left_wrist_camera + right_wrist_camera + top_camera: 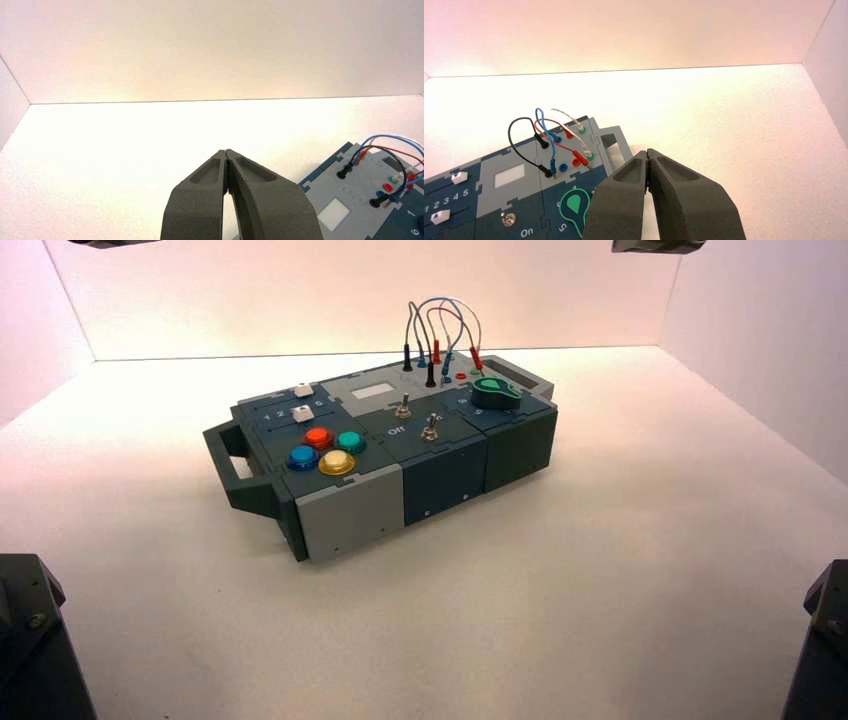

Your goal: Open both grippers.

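My left gripper (226, 152) is shut and empty, its two dark grey fingertips pressed together. It hangs over the bare white table, with the box's wire corner (350, 200) off to one side. My right gripper (647, 152) is also shut and empty, with its tips meeting. It sits just past the box's end handle (611, 145), beside the green knob (574, 205). In the high view the left gripper (105, 242) and the right gripper (657, 245) show only as dark slivers at the top edge, held up high.
The button box (440, 475) stands turned in the middle of the white table, with four coloured buttons (325, 450), two toggle switches (430, 427), sliders (303, 413) and looped wires (440, 325). White walls (360, 290) enclose the table. Black arm blocks (30, 640) fill the near corners.
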Robot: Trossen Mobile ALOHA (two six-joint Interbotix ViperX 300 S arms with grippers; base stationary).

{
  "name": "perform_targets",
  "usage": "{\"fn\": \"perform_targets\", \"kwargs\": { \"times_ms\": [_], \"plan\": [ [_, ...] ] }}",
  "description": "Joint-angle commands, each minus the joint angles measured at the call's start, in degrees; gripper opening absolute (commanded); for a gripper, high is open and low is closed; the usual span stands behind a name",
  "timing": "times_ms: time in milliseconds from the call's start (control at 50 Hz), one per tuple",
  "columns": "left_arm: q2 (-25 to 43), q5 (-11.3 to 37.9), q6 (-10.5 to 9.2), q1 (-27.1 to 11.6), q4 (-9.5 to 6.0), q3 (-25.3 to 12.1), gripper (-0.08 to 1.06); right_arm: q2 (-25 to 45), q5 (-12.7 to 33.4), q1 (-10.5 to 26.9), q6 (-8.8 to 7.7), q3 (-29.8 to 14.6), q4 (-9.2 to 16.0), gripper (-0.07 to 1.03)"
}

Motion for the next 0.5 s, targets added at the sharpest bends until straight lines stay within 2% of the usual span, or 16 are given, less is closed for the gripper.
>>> {"fn": "perform_targets", "kwargs": {
  "times_ms": [20, 500],
  "plan": [
    [-0.3, -0.5, 0.18, 0.3, 0.18, -0.7, -0.03, -0.7, -0.4, 0.0, 0.09, -0.7, -0.1, -0.02],
    [0.0, -0.9, 0.18, 0.3, 0.18, -0.6, -0.03, -0.7, -0.7, -0.1, 0.09, -0.6, -0.1, -0.02]
  ]
}}
